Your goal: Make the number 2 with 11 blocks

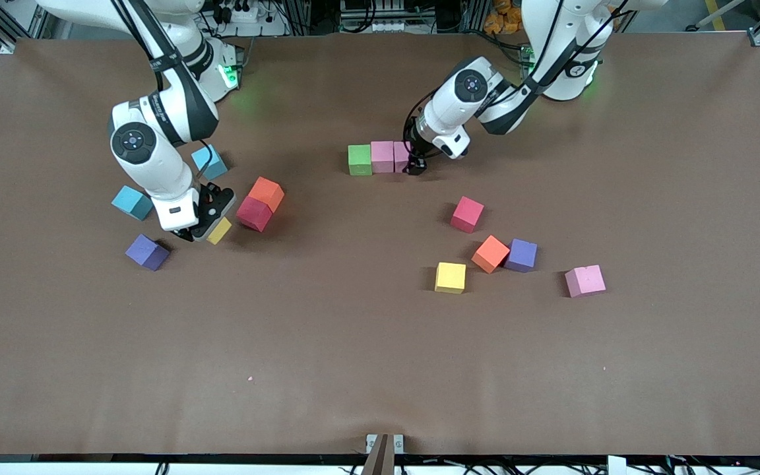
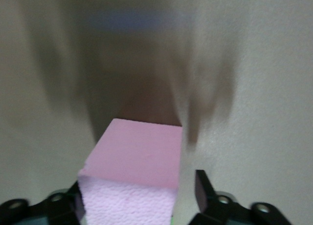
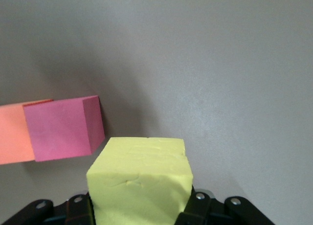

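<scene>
A green cube (image 1: 359,159) and a pink cube (image 1: 382,156) stand touching in a row. A second pink cube (image 1: 400,156) touches that row's end toward the left arm. My left gripper (image 1: 413,166) is down at this cube. In the left wrist view the pink cube (image 2: 139,161) sits between the open fingers (image 2: 201,186), with a gap on one side. My right gripper (image 1: 212,232) is shut on a yellow cube (image 1: 220,231), held raised near a red cube (image 1: 254,213). In the right wrist view the yellow cube (image 3: 141,178) fills the jaws.
Loose cubes nearer the front camera: red (image 1: 467,214), orange (image 1: 490,254), purple (image 1: 522,255), yellow (image 1: 450,278), pink (image 1: 584,280). Toward the right arm's end: orange (image 1: 266,193), purple (image 1: 147,252) and two light-blue cubes (image 1: 132,202), (image 1: 210,162).
</scene>
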Controlling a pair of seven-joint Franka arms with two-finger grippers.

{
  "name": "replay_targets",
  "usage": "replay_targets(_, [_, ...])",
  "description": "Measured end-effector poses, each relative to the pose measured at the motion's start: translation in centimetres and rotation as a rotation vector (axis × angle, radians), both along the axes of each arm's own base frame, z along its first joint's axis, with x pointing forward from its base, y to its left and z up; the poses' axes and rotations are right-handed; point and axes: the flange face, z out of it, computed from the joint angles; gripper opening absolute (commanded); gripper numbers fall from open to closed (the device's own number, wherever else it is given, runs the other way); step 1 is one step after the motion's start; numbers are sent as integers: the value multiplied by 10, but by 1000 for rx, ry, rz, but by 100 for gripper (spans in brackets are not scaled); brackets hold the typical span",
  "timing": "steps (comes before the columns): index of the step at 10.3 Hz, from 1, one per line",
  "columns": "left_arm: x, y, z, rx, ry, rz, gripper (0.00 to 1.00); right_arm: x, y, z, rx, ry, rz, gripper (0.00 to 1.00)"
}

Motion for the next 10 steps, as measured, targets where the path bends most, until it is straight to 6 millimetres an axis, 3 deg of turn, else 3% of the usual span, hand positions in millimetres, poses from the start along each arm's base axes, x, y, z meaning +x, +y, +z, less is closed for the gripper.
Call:
replay_targets(3, [5,-2,3,-11,-12,5,100,-9,43,6,24,-16,-127,33])
replay_targets(7, [7,-10,21,-31,-52,-8,100,-36,108,11,52,-27,-323,33])
replay_targets(10, [-2,-19,32,-39,-79,-37,100,-38,121,16,64,-36,-355,33])
